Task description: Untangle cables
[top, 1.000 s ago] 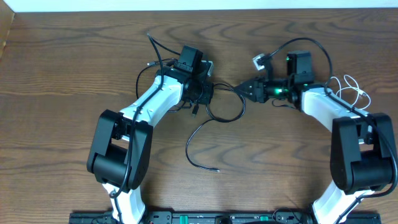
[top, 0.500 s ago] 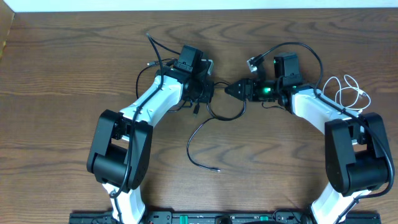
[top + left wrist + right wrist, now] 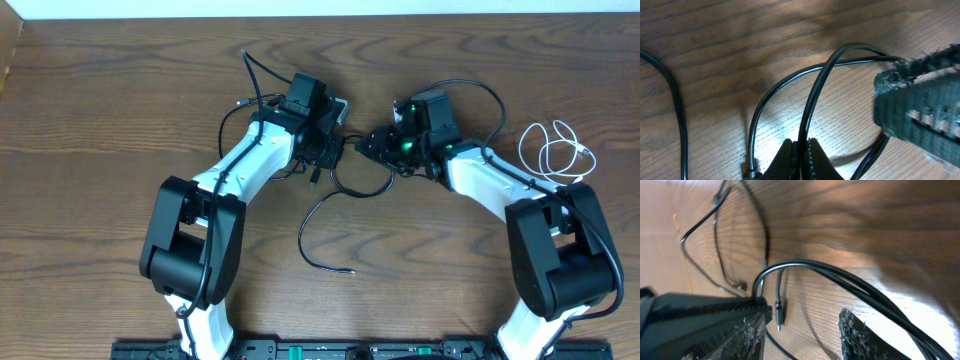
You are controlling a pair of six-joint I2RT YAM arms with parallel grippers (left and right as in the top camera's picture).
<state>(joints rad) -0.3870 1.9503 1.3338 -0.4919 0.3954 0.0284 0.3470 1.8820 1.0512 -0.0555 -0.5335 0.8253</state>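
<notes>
Shifted left since earlier frame: right pincer (image 3: 370, 143), jaws parted over black cable (image 3: 304, 240) loop, mid-worktop. Left pincer (image 3: 801, 150) clamped shut on same cable. White cable (image 3: 581, 150) coiled well apart, near right edge. Best to close on one strand only, then draw away slowly.

no text, label or number can be read anywhere.

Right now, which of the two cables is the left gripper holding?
The black cable, pinched in the left gripper; the white cable lies loose, held by nothing.
</notes>
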